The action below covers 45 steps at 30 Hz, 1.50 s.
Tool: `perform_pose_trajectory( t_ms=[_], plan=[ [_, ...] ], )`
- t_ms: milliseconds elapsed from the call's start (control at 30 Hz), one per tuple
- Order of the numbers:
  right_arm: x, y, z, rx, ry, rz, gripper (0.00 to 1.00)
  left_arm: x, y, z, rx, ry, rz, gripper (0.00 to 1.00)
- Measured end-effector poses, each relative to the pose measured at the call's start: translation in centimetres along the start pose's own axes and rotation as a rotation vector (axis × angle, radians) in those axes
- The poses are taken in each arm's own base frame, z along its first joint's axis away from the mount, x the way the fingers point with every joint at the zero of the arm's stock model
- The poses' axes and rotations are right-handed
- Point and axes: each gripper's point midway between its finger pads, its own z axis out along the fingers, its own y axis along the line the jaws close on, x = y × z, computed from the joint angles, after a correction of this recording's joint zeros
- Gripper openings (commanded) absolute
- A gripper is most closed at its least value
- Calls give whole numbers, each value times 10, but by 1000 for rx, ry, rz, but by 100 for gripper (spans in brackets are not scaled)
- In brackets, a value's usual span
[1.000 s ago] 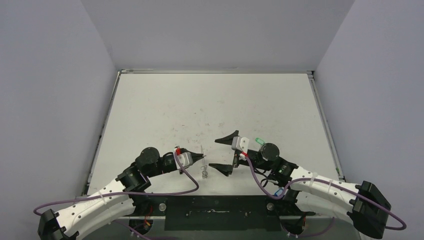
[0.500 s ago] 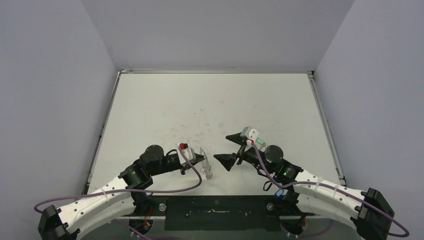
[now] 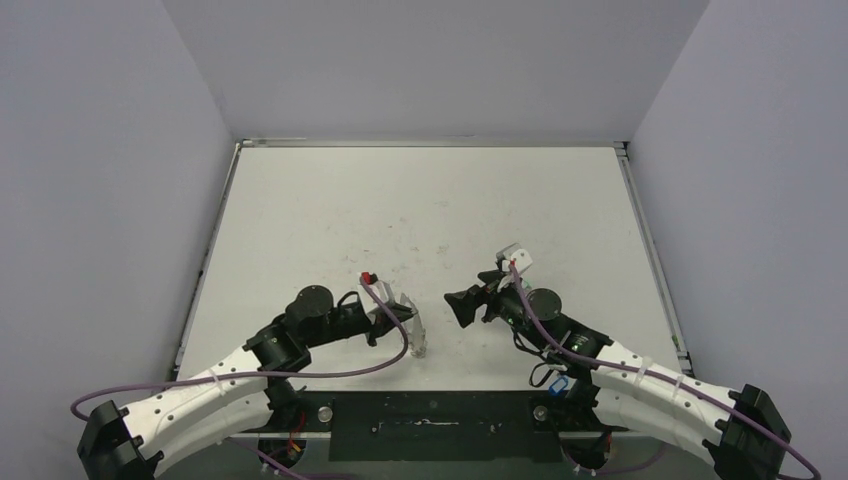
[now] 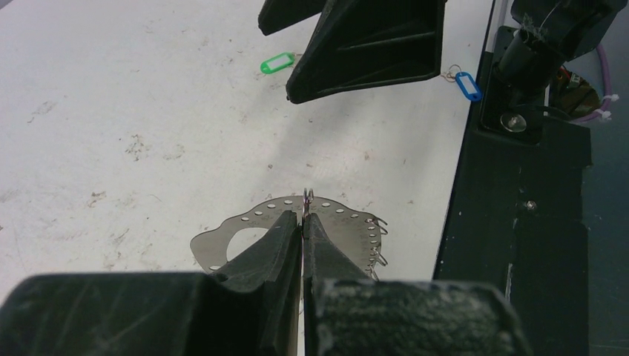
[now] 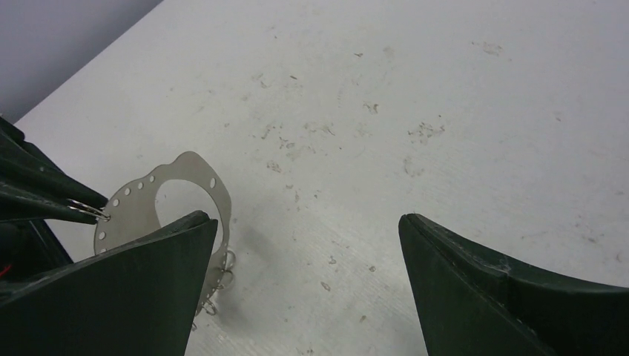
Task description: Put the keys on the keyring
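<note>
The keyring (image 4: 337,222) is a thin pale-grey metal crescent with holes and small wire loops along its rim. My left gripper (image 4: 303,215) is shut on a wire loop at its top edge and holds it up on edge over the table (image 3: 415,338). In the right wrist view the keyring (image 5: 189,174) sits just left of my right gripper (image 5: 303,222), which is open wide and holds nothing. A key with a green tag (image 4: 277,63) lies on the table beyond the right gripper's fingers (image 4: 371,44). The key with a blue tag (image 4: 467,85) lies at the table's near edge.
The black base plate (image 4: 519,222) runs along the near edge, close to the keyring. Purple cables (image 3: 390,350) loop off both arms. Grey walls (image 3: 100,200) close in the white table (image 3: 420,200) on three sides.
The right gripper has turned, opened to its widest and now points past the keyring. The left gripper has turned the keyring slightly. The right wrist now hides the green key from above.
</note>
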Motion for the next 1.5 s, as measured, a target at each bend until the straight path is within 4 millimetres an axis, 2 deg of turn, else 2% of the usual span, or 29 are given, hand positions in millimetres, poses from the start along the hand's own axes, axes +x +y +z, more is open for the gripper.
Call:
perform_pose_trajectory(
  t_ms=[100,300,567,800,1067,1267,1500],
  plan=[
    [7,-11,-3,61,41,-5,100,-1,0,3,-4,-6,-25,0],
    [4,-36,-15,200,41,-4,100,-1,3,10,-17,-20,-57,0],
    [17,-74,-27,444,119,30,100,0,8,19,-27,-21,-72,0],
    [28,-86,-32,521,165,36,100,0,8,19,-28,-20,-74,0],
    [23,-87,-32,537,188,23,100,1,8,8,-46,-6,-79,0],
    [20,-96,-20,561,258,50,100,4,7,5,-50,9,-79,0],
    [42,-113,-5,516,367,187,100,19,6,0,-50,71,-82,0]
  ],
)
